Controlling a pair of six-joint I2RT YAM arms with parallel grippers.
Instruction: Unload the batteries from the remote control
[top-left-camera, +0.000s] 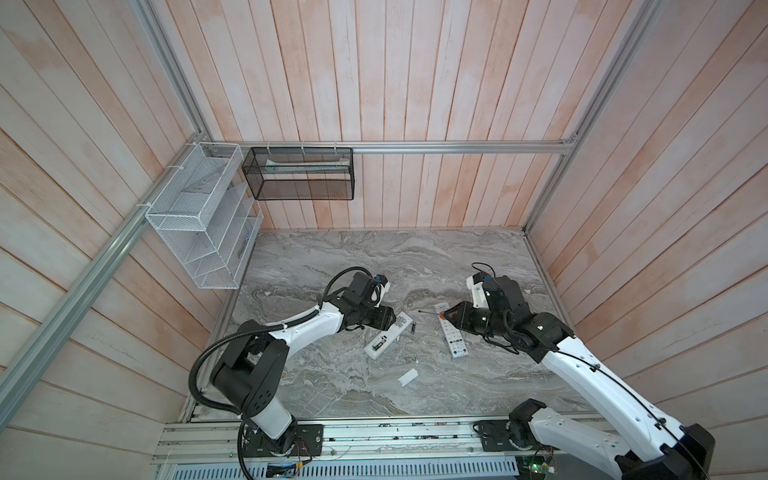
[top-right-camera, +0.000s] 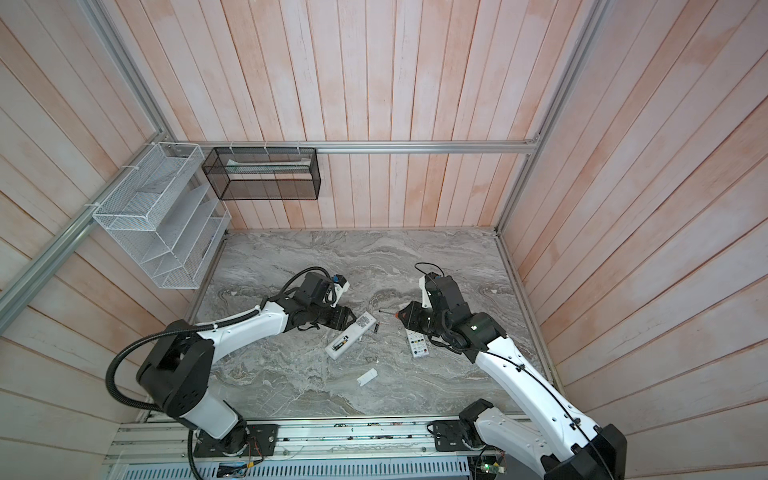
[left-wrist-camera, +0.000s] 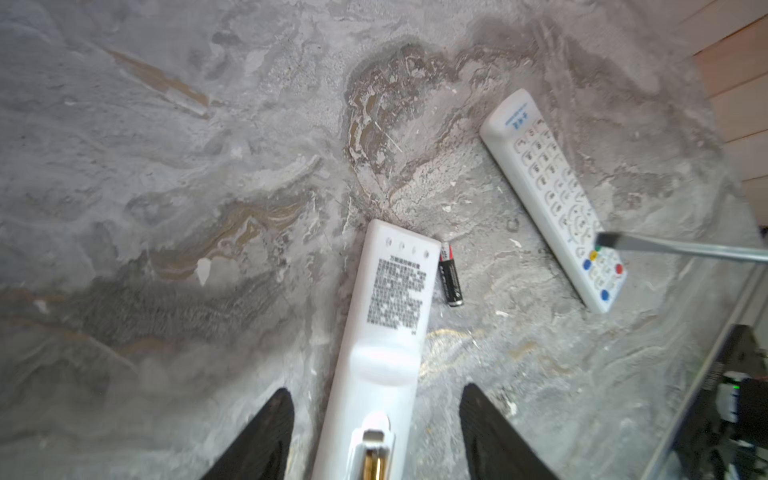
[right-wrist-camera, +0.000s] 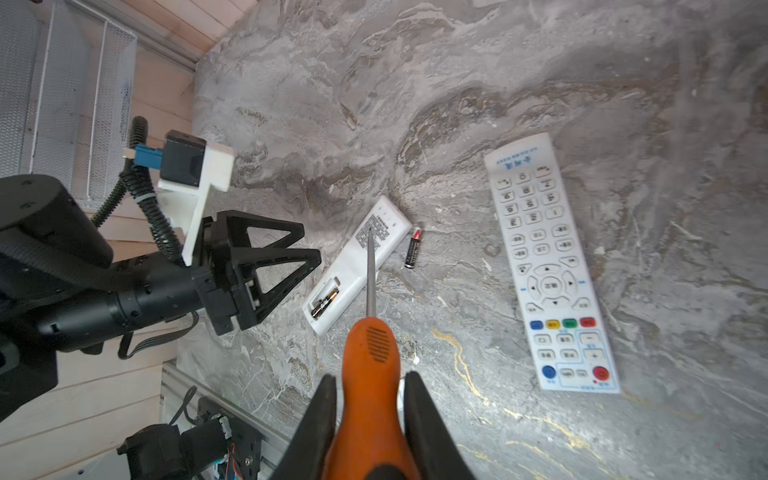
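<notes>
Remote (right-wrist-camera: 357, 262) flipped; left pincer (left-wrist-camera: 376, 395) open astride it, likely steadying; right pincer (right-wrist-camera: 370, 378) clamps screwdriver (right-wrist-camera: 371, 345) for prying. Loose battery (right-wrist-camera: 412, 252) beside it; seated battery (right-wrist-camera: 325, 303) not out.

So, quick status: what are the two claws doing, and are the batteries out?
Left gripper open over face-down white remote. Right gripper shut on orange-handled screwdriver. One black cylindrical battery loose beside the remote; second battery seated inside. Nothing blocking it.

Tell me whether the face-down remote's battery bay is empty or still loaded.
Still loaded: the uncovered bay holds at least one gold-banded battery; a loose battery lies on the table beside the remote.
</notes>
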